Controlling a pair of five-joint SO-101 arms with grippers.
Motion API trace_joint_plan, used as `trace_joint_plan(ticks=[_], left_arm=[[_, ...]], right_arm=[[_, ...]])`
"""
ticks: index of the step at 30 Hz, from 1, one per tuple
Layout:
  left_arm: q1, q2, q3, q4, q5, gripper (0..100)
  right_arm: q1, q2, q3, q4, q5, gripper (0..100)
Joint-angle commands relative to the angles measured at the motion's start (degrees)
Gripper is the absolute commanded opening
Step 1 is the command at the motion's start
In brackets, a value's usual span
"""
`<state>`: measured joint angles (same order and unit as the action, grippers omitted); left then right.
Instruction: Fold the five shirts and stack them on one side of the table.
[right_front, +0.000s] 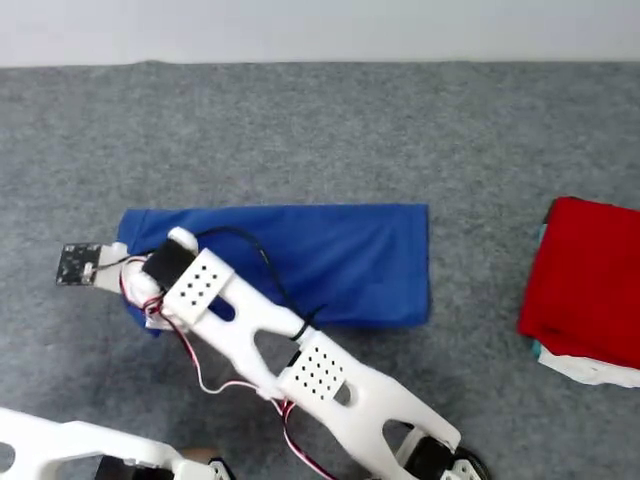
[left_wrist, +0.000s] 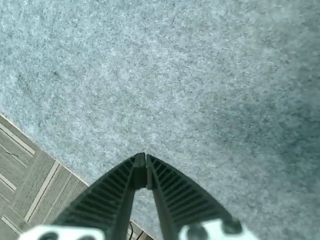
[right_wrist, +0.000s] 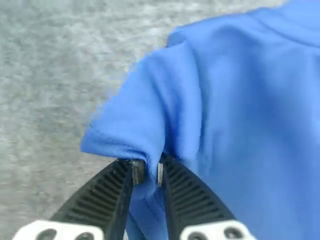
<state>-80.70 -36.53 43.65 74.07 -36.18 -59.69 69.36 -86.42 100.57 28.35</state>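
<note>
The blue shirt (right_front: 330, 260) lay as a long band across the grey table (right_front: 300, 120), left of centre in the high view. The right gripper (right_wrist: 147, 172) was clenched on a pinch of cloth at the shirt's left-hand end, with a fold of hem bunched between the jaws. The left gripper (left_wrist: 145, 162) was closed on nothing and hung over bare felt near the table's edge. To my eye the step in hand was the crosswise fold, bringing that left end over toward the right end. Doing it well would mean lifting just enough to clear the cloth underneath. The end should then travel in a straight line along the band so the edges meet squarely, and be let go only once it lay flat. The grip looked thin and close to a corner, so a quick pull could slip it or drag the whole shirt. The red shirt (right_front: 585, 280) topped the pile at the right edge, well apart from the blue one.
</note>
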Motion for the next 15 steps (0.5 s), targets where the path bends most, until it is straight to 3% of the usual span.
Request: trace_joint_plan(ticks=[1,15], left_arm=[[0.44,-0.62,-2.24,0.62,0.53,0],[0.53,-0.62,-1.98,0.26,2.81,0]], right_arm=[[2.51,-5.14,-3.78,1.80,-0.35,1.1],[9.45,-4.70,-3.69,-3.30,-0.09,1.1]])
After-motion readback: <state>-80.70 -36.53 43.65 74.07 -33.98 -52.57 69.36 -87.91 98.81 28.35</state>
